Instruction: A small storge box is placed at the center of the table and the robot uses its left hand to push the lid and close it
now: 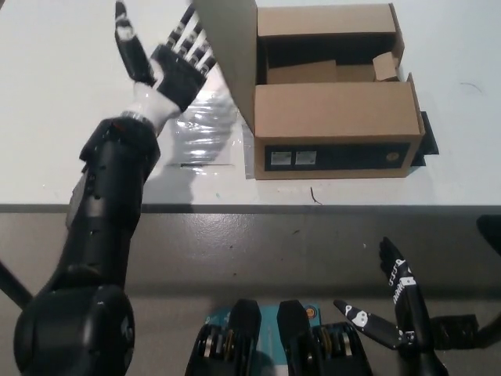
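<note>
The robot's left hand (174, 69) was up against the outer face of the brown cardboard lid flap (228, 59), its fingers (190, 39) spread and laid flat on the panel, with nothing held in it. The flap stood close to upright, raised along the left edge of the small brown cardboard storage box (335, 125), so it looked about halfway through its swing.

To finish the push well, I judged the hand should keep its flat fingers high on the panel, away from the fold, and carry on sweeping to the right over the opening, following the flap down as it passed vertical. Pressing too low or too hard sideways could have slid the light box across the white table (55, 117) rather than turning the lid.

The box sat near the middle of the table, a little toward the near edge, its long side facing the robot. Its front wall carried a dark band with two small pale labels (293, 159). The top was partly covered by a folded flap at the front, and behind that the inside was dark and open, with short inner flaps showing. A clear glossy sheet (200, 137) lay on the table just left of the box, beneath the arm.

The black right hand (391, 309) rested low beyond the table's near edge, fingers apart and empty.
</note>
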You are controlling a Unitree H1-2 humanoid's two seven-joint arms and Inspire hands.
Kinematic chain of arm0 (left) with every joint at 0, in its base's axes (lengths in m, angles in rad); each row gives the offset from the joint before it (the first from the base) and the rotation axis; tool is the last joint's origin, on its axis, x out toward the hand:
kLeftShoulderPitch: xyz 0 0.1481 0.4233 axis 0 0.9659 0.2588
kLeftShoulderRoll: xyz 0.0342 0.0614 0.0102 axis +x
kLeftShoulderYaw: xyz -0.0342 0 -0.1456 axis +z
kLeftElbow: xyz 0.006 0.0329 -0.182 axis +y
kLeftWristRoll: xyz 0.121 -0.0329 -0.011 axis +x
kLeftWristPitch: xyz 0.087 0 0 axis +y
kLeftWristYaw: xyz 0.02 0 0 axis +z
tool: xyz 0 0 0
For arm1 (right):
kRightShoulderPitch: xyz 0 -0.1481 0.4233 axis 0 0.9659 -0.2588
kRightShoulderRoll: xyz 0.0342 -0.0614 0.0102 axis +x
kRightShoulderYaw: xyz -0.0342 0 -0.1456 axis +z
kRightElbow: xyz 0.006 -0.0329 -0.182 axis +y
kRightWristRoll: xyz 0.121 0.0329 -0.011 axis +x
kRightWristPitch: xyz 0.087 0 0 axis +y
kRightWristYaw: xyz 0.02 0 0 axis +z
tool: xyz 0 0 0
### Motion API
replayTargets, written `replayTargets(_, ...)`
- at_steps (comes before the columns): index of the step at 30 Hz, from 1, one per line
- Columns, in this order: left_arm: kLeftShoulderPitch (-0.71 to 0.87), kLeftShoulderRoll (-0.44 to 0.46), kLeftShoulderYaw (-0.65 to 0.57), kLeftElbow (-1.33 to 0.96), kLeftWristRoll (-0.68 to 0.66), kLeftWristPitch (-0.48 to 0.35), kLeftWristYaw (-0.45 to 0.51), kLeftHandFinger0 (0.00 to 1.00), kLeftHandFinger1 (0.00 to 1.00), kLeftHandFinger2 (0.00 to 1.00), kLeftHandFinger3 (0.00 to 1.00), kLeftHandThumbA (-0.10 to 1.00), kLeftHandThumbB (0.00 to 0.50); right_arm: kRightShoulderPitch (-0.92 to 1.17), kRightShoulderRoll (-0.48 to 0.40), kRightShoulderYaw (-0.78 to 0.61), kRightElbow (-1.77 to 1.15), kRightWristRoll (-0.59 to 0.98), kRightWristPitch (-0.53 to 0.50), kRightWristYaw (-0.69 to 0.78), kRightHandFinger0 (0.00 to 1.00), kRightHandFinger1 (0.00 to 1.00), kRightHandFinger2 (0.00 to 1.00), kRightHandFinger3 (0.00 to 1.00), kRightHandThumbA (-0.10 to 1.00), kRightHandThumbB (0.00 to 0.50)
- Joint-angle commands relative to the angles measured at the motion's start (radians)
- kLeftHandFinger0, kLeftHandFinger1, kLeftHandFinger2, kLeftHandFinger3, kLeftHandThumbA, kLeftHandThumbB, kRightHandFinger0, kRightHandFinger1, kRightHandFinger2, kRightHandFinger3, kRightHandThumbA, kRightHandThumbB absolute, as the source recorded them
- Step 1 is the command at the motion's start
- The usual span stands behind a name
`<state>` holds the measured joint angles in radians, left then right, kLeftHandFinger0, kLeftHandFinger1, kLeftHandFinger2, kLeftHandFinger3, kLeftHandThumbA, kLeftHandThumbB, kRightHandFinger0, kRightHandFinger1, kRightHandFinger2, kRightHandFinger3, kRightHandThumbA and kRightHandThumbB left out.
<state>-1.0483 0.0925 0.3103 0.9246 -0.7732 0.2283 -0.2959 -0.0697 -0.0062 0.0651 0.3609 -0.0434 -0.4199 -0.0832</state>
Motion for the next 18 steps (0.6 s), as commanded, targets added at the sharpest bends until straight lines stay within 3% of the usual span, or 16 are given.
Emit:
replayTargets(1,-0.088,0.007,-0.13,-0.093,0.184,-0.062,-0.02,1.0,1.0,1.0,1.0,1.0,0.433,-0.03,-0.003,0.007,-0.006,-0.005,-0.05,-0.009,1.0,1.0,1.0,1.0,1.0,0.391)
replayTargets(6,-0.082,0.025,-0.357,-0.144,0.435,-0.162,0.029,1.0,1.0,1.0,1.0,1.0,0.425,-0.031,-0.005,0.011,-0.011,-0.003,-0.05,-0.002,1.0,1.0,1.0,1.0,1.0,0.382)
replayTargets(8,-0.088,0.046,-0.486,-0.124,0.58,-0.242,0.03,1.0,1.0,1.0,1.0,1.0,0.435,-0.03,-0.005,0.01,-0.013,-0.001,-0.05,0.0,1.0,1.0,1.0,1.0,1.0,0.382)
replayTargets(10,-0.092,0.053,-0.557,-0.115,0.641,-0.257,0.029,1.0,1.0,1.0,1.0,1.0,0.468,-0.032,-0.003,0.008,-0.015,0.002,-0.05,0.002,1.0,1.0,1.0,1.0,1.0,0.386)
replayTargets(11,-0.085,0.061,-0.619,-0.116,0.712,-0.284,0.047,1.0,1.0,1.0,1.0,1.0,0.413,-0.034,-0.004,0.008,-0.015,0.002,-0.05,0.003,1.0,1.0,1.0,1.0,1.0,0.376)
replayTargets(13,-0.075,0.065,-0.667,-0.119,0.752,-0.291,0.056,1.0,1.0,1.0,1.0,1.0,0.395,-0.038,-0.005,0.008,-0.013,0.003,-0.05,0.005,1.0,1.0,1.0,1.0,1.0,0.37)
replayTargets(14,-0.068,0.06,-0.689,-0.11,0.76,-0.284,0.054,1.0,1.0,1.0,1.0,1.0,0.439,-0.039,-0.006,0.008,-0.013,0.003,-0.05,0.005,1.0,1.0,1.0,1.0,1.0,0.368)
replayTargets(18,-0.059,0.058,-0.76,-0.083,0.805,-0.316,0.063,1.0,1.0,1.0,1.0,1.0,0.431,-0.043,-0.006,0.005,-0.013,0.01,-0.05,0.011,1.0,1.0,1.0,1.0,1.0,0.366)
